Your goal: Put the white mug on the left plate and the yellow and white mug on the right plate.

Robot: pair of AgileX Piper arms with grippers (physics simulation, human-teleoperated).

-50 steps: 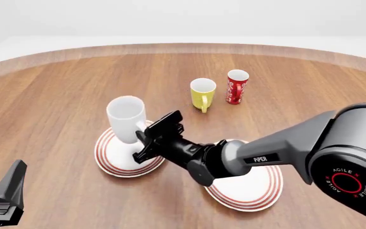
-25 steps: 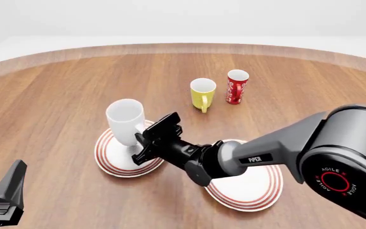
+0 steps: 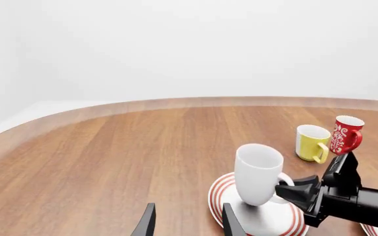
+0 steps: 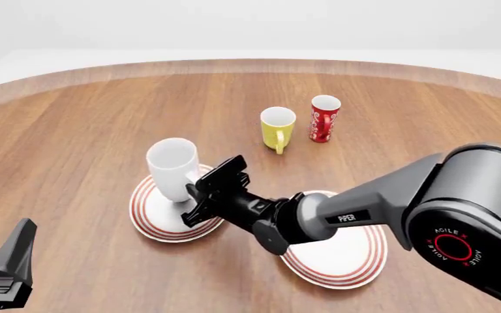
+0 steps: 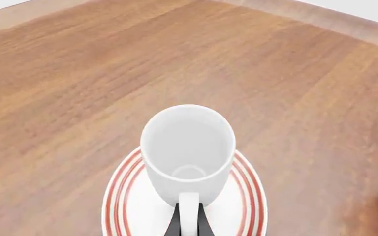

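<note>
The right hand point(image 4: 196, 195) pinches the handle of the white mug point(image 4: 172, 168), tilted just over the left plate point(image 4: 151, 218). The left hand point(image 3: 187, 223) hangs wide apart over bare desk point(image 4: 68, 143), near the desk's near edge.

the front view looks down across the table point(image 4: 76, 124) from the arms' side. both wrist views sit low and close, sharing the white mug point(image 3: 257, 173) over its plate point(image 5: 126, 206).
</note>
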